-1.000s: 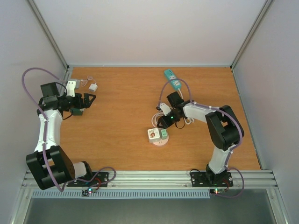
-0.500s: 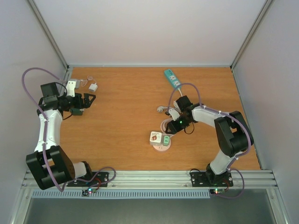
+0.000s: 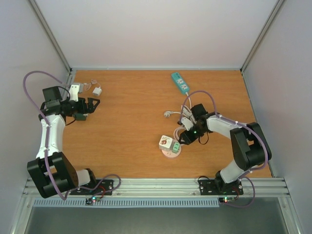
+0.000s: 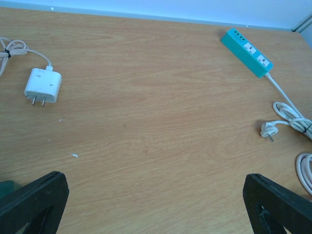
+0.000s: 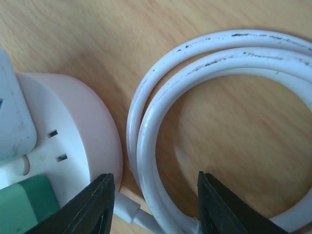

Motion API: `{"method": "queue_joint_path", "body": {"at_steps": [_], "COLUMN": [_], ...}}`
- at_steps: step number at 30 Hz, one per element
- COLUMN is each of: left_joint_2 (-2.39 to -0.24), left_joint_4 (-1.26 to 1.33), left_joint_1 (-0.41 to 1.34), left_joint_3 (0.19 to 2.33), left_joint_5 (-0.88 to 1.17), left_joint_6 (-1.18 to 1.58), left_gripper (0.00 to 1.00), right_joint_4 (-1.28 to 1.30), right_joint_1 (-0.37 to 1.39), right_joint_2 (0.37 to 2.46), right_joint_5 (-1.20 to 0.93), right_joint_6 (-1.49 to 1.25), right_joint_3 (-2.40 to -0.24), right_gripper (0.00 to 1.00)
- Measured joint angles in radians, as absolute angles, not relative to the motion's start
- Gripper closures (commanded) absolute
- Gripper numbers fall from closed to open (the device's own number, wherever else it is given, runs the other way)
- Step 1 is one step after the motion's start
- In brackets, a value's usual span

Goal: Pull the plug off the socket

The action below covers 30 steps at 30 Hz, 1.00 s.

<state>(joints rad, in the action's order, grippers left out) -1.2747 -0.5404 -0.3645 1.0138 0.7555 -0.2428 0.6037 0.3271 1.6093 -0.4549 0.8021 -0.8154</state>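
Observation:
A round white socket (image 3: 171,153) lies on the wooden table with two plugs in it: a white one with a red dot (image 3: 164,142) and a green one (image 3: 174,146). My right gripper (image 3: 182,140) is open, just right of the socket and low over the table. In the right wrist view the right gripper (image 5: 155,180) straddles a coiled white cable (image 5: 148,136); the socket (image 5: 78,126) and the green plug (image 5: 22,204) lie to the left of its left finger (image 5: 90,204). My left gripper (image 3: 92,104) is open and empty at the far left, also in its own view (image 4: 153,185).
A teal power strip (image 3: 180,83) lies at the back; it also shows in the left wrist view (image 4: 246,51), with its white cable and loose plug (image 4: 268,130). A white charger (image 4: 43,85) with a thin cable lies at the back left. A small dark green object (image 3: 80,116) lies by my left gripper.
My right gripper has moved toward the near right, and the socket with its plugs has shifted a little that way with it. The left arm has not moved.

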Motion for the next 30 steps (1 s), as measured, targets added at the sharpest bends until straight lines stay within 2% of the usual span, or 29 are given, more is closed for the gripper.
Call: {"method": "queue_joint_path", "body": {"at_steps": [11,22,30], "left_joint_2": [-1.275,-1.275,-1.275], "left_joint_4": [-0.537,-0.533,-0.534], "left_joint_1": [-0.364,-0.364,-0.364], "left_joint_3": [1.011,1.011,1.011], "left_joint_5": [0.756,0.756,0.757], "left_joint_6": [-0.242,-0.239,-0.241], "left_gripper": [0.0,0.0,0.0], "right_joint_4": [0.683,0.595,0.512], "right_joint_1": [0.232,0.246,0.371], "right_joint_2": [1.525,1.534,1.586], "right_joint_5": [-0.529,-0.58,-0.609], "right_joint_6": [0.994,1.019,0.902], "right_joint_3": [-0.73,-0.704,-0.742], "right_gripper": [0.36,0.4,0.4]}}
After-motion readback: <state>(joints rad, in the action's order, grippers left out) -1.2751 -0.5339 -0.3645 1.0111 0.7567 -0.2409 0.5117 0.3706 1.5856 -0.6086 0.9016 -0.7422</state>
